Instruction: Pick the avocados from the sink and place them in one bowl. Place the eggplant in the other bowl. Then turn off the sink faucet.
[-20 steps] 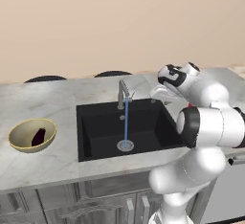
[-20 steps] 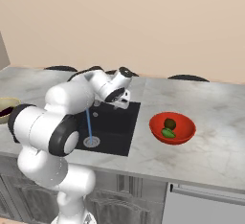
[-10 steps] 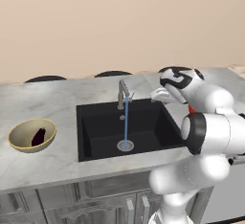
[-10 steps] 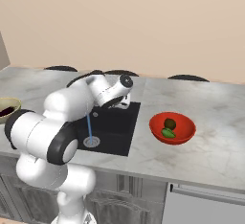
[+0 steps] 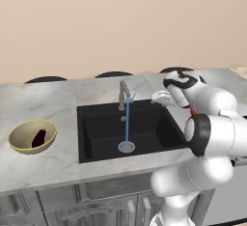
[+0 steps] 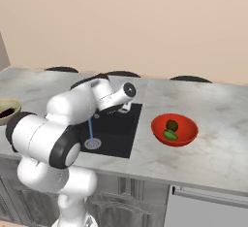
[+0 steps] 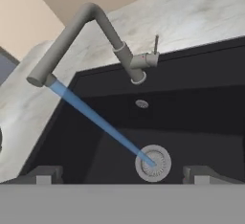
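Observation:
The grey sink faucet [image 5: 124, 93] stands at the back rim of the black sink [image 5: 101, 123], and a thin blue stream runs from its spout to the round drain [image 5: 126, 147]. My gripper [image 5: 158, 97] hovers open just right of the faucet, holding nothing. In the hand view the faucet [image 7: 91, 31] and its side lever [image 7: 154, 50] lie ahead, above my spread fingertips [image 7: 45, 174]. Both avocados, one dark [image 6: 171, 124] and one green [image 6: 170, 135], rest in the red bowl [image 6: 186, 133]. The eggplant [image 5: 39, 137] lies in the tan bowl [image 5: 19, 140].
Grey marble counter [image 5: 48, 99] surrounds the sink, with a beige wall behind it. My white arm [image 5: 212, 133] rises over the counter's right part. Cabinet fronts [image 5: 96, 205] run below the counter edge. Dark chair backs [image 6: 121, 73] show beyond the far edge.
The hand has sunk slightly beside the faucet while the elbow swung outward. Its jaws stay open and the water keeps running.

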